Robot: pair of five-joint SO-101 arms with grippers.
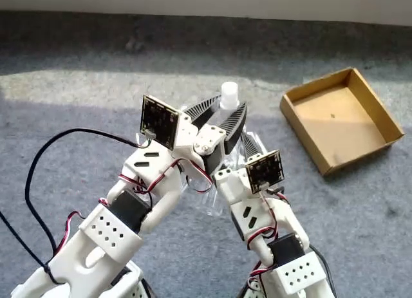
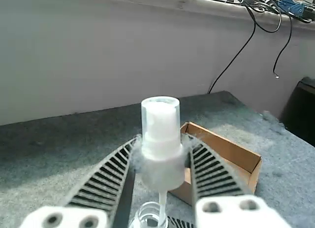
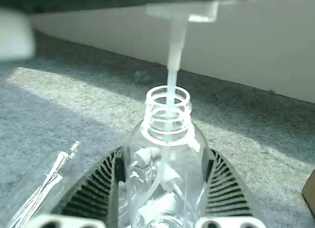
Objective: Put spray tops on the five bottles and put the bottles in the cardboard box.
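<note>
My left gripper [image 2: 160,164] is shut on a white spray top [image 2: 160,139], whose clear cap [image 1: 229,92] points up in the high view. Its dip tube [image 3: 172,85] hangs down into the open neck of a clear bottle [image 3: 165,154]. My right gripper [image 3: 162,188] is shut on that bottle and holds it upright under the spray top. The two grippers meet above the middle of the grey carpet, left gripper [image 1: 222,118] above the right arm's wrist [image 1: 264,172]. The cardboard box [image 1: 341,118] lies empty at the right.
Another clear bottle [image 3: 44,188] lies on the carpet close beside my right gripper. Black cables [image 1: 58,163] trail across the carpet at the left. A pale wall [image 2: 98,50] runs along the far edge of the carpet.
</note>
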